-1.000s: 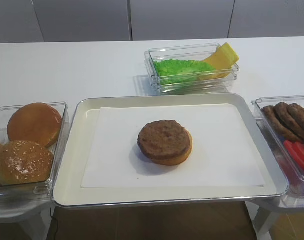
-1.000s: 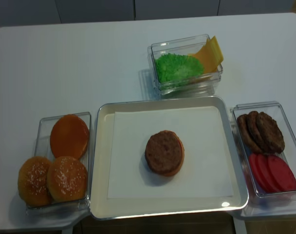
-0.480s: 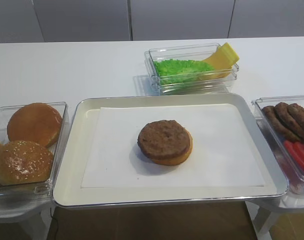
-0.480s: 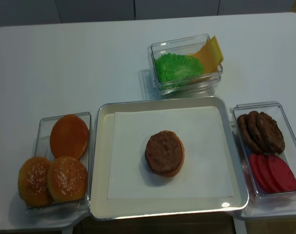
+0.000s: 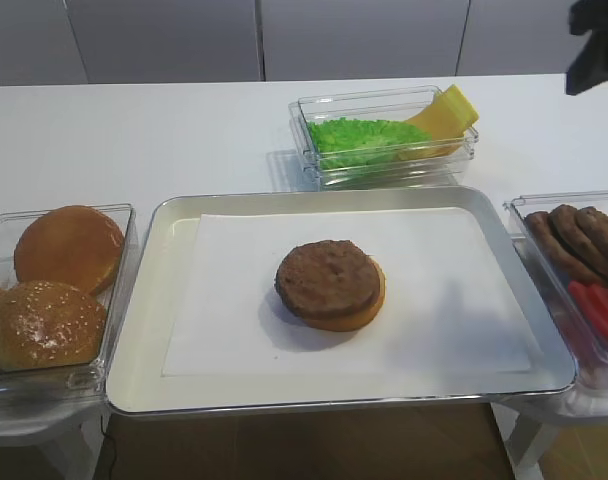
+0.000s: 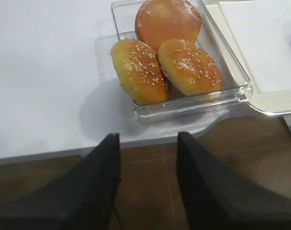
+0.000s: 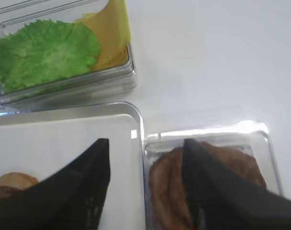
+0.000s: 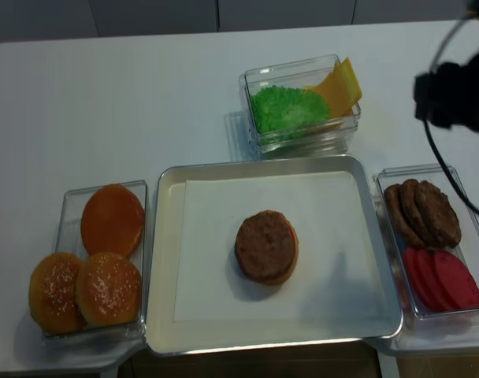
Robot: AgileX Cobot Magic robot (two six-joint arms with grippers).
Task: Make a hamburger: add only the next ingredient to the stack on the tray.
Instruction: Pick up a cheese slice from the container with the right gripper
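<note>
Both fingers apart, right hand (image 7: 143, 184) empty.

The tray (image 8: 165, 260) lies in the middle, the stack (image 8: 266, 247) on its paper sheet (image 8: 216, 268). Behind it, one container (image 8: 259, 79) holds lettuce (image 8: 287, 108) left of the cheese slice (image 8: 339, 88). Buns (image 8: 105, 260) sit left; patties (image 8: 421, 211) lie behind tomato slices (image 8: 443, 277), right.

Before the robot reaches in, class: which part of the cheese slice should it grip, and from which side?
Probably the cheese slice's upper corner, approached from above on the right. It leans against the container's right wall, poking over the rim, while lettuce fills the left.
</note>
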